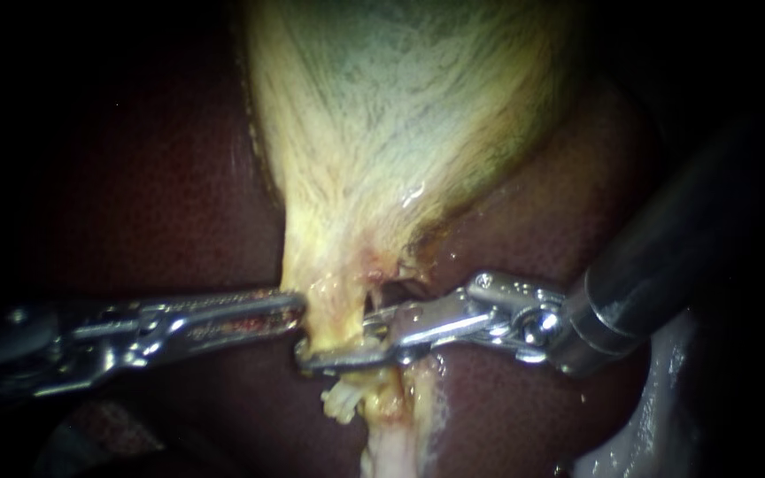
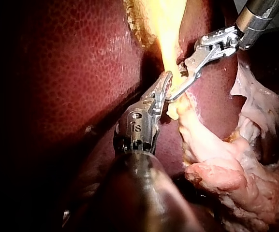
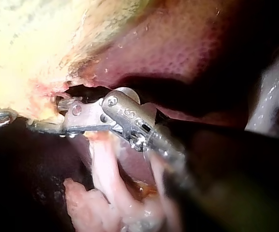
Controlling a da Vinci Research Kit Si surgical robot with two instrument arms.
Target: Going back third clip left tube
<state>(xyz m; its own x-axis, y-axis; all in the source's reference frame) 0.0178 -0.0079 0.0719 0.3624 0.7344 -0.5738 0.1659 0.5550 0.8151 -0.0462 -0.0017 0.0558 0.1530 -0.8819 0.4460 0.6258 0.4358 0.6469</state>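
1. The tube is the yellowish stalk where the gallbladder narrows, in the middle of the endoscope view, between the two instrument tips.
2. The right instrument comes in from the right, and its hand stands open. The left wrist view shows a clear gap between its two jaws. The longer jaw crosses in front of the tube just below the stalk, and the shorter one sits at a small dark opening beside the tube. The tube lies between the jaws (whether a clip sits there I cannot tell, since the jaws hide that spot).
3. The left instrument comes in from the left, level with the tube. Its hand is closed, the two ridged jaws lying together, and the tip touches the tube's left edge.
4. Below the right instrument's jaws, a pale, frayed strand runs on downward.
5. The dark red liver lies on both sides, behind the gallbladder and under both shafts.
6. In the left wrist view, lumpy pink-white tissue lies beside the left instrument, on the side where the right instrument comes in.
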